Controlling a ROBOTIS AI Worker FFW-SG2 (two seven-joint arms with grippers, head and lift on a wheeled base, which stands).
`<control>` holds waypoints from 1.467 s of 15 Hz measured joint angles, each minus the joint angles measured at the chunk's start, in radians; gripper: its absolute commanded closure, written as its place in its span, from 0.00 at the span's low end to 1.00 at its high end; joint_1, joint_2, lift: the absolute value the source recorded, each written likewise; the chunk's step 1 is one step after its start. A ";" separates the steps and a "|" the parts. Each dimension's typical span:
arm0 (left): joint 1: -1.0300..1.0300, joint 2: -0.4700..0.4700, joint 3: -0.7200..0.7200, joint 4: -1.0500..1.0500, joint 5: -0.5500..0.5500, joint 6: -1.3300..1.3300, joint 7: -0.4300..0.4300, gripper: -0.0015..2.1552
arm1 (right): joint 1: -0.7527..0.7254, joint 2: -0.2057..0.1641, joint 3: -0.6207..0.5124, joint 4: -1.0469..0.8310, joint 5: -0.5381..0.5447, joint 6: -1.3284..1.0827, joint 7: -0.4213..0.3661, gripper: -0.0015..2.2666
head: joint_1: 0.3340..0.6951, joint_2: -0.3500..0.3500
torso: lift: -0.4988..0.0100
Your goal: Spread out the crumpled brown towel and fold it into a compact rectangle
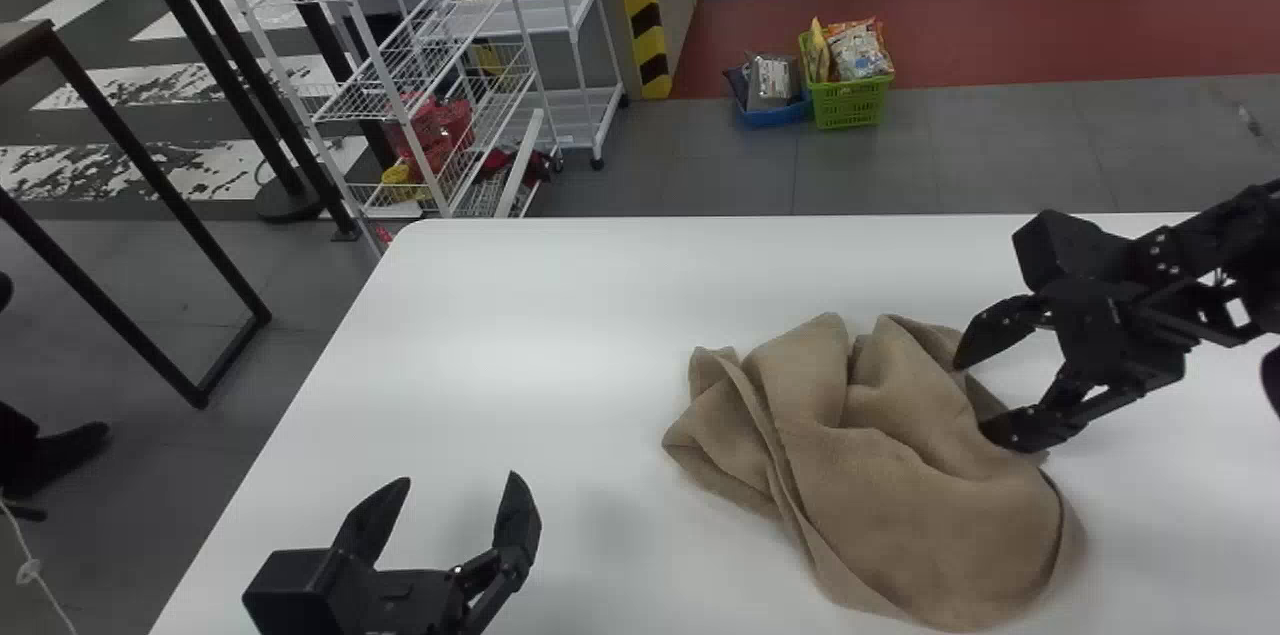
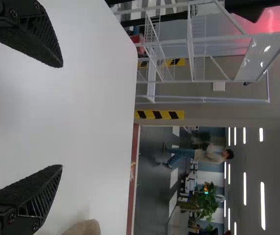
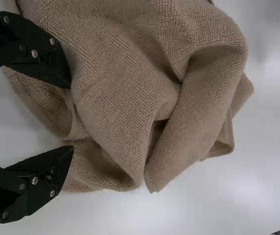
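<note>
The brown towel (image 1: 900,475) lies crumpled in a heap on the right half of the white table, its folds bunched toward the far side. At the heap's right edge is my right gripper (image 1: 980,400), its two fingers apart and their tips at the cloth. In the right wrist view the right gripper (image 3: 72,116) stands open against the towel (image 3: 125,93). My left gripper (image 1: 462,485) is open over the table's near left part, well apart from the towel. The left wrist view has the left gripper (image 2: 62,116) with bare tabletop between its fingers and a bit of towel (image 2: 83,228).
The white table (image 1: 520,315) has its left edge slanting beside my left gripper. Beyond it stand a white wire rack (image 1: 430,95), a green basket (image 1: 850,103) and a blue tray (image 1: 772,114) on the floor. A dark metal frame (image 1: 150,175) is at the left.
</note>
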 measured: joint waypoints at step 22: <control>-0.017 0.005 0.005 0.011 0.005 0.003 -0.007 0.04 | 0.168 -0.032 -0.270 -0.335 -0.120 0.042 0.000 0.52 | 1.00 0.81 | 0.73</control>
